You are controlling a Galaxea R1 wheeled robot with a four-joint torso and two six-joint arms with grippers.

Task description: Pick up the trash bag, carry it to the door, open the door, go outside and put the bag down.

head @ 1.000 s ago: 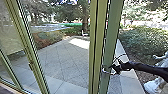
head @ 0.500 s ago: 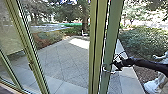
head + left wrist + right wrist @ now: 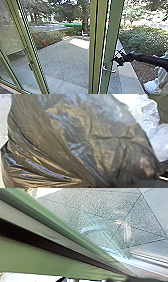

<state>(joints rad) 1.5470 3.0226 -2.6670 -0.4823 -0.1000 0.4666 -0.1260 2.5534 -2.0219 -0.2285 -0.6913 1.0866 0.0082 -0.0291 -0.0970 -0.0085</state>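
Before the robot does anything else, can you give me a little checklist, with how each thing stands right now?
1. Trash bag near the left wrist: ok. The dark bag shows close up in the left wrist view.
2. Bag firmly held: cannot tell. No grip on it can be made out.
3. Right gripper on the door handle: not ok. It shows above the handle, apart from it.
4. Door open wide enough: cannot tell from these views.
5. Outdoor paving in sight: ok, beyond the green frame.

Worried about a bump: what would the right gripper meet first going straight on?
Probably the upright green door frame, above its curved metal handle; the gap ahead of the right gripper is unclear.
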